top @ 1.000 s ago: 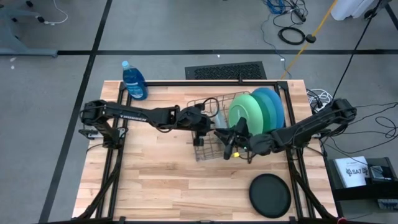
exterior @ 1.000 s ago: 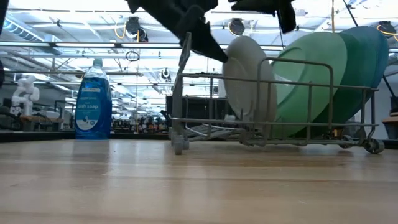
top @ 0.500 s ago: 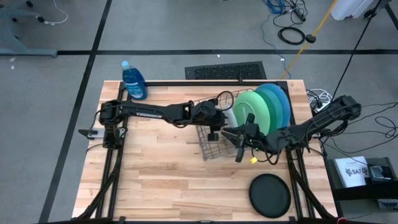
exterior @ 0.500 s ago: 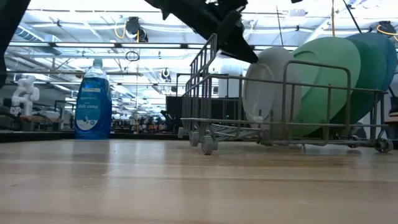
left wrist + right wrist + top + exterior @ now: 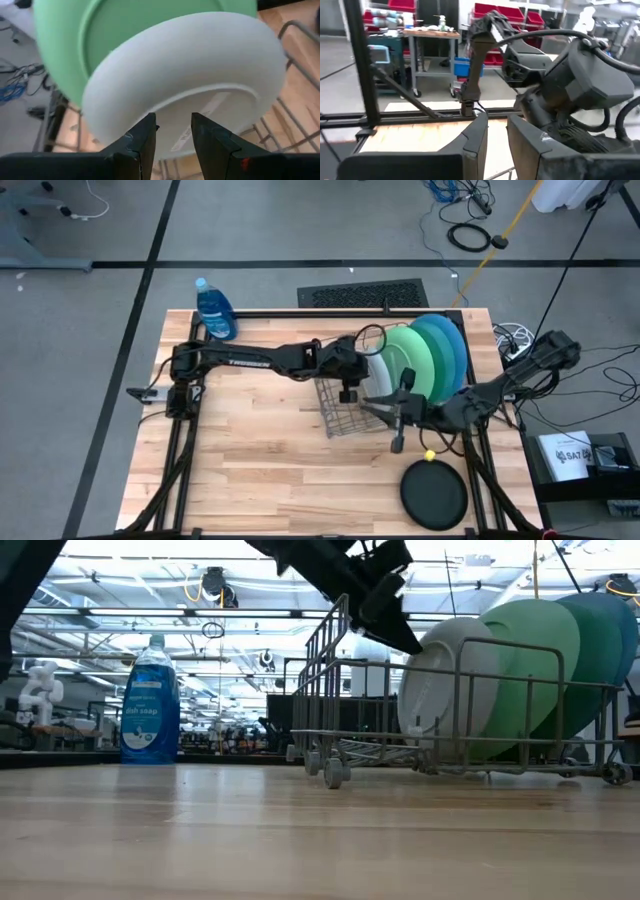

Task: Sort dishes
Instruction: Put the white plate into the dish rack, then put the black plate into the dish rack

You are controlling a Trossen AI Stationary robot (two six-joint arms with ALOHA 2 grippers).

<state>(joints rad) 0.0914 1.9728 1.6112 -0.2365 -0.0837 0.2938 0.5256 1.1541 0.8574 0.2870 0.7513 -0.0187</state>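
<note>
Rack: four plates on edge, slotted upright | left gripper part-open at pale plate rim, grip unclear | right gripper narrow, empty | black dish on table, unsorted.

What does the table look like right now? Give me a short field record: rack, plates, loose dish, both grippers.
rack: grey wire rack on the table, right of centre
plates in rack: pale mint plate, light green plate, teal plate, bright blue plate, all on edge
loose dish: black dish flat near the front right corner
left gripper: at the pale mint plate's rim, jaws slightly apart in front of the plate's face
right gripper: by the rack's front edge, jaws nearly together, holding nothing
other: blue bottle at the back left
</note>
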